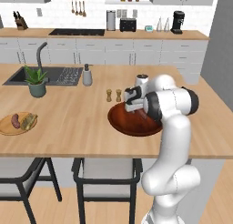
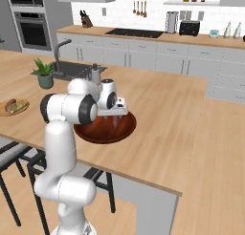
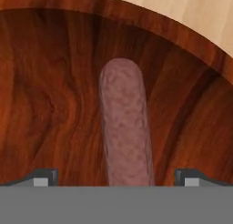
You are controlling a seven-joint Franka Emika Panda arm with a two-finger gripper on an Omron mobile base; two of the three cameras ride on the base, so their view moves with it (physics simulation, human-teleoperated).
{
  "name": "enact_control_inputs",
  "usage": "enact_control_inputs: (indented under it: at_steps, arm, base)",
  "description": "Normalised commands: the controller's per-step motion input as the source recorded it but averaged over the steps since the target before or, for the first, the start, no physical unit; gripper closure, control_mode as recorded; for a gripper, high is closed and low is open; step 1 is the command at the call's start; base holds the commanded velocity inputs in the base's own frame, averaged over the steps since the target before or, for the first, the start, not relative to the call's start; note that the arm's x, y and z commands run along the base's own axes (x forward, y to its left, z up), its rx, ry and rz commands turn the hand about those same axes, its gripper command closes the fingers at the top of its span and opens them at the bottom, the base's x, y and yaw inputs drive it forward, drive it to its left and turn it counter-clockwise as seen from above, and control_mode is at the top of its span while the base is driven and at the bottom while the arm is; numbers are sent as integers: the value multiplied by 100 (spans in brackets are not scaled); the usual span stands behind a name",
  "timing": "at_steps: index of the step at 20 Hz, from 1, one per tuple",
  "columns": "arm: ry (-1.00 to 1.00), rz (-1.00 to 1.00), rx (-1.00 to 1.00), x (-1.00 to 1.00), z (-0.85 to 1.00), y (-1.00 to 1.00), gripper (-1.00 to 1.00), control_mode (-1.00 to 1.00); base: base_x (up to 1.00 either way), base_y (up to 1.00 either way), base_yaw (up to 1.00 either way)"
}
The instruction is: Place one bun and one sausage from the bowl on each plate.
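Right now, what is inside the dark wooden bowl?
In the hand view, one sausage lies on the floor of the bowl, between the open pincer tips. From the base views, the arm covers part of the bowl, so more food could be hidden.

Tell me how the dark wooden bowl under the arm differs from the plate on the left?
The bowl is dark reddish-brown, the plate pale tan. The bowl is broader than the plate. The bowl holds one sausage; the plate carries a sausage beside a bun. Both are round and sit on the wooden counter.

Mottled pinkish-brown sausage lies in dark reddish-brown, wood-grained bowl.
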Motion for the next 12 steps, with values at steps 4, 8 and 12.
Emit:
enact_control_inputs:
  at_steps: [4, 8, 12]
  arm:
    - [0, 0, -3, 3, -33, 1, -100, -100]
    - [0, 0, 0, 0, -44, 0, -100, -100]
    - [1, 0, 0, 0, -3, 0, -100, -100]
  base:
    - [0, 0, 0]
    - [0, 0, 0]
    - [0, 0, 0]
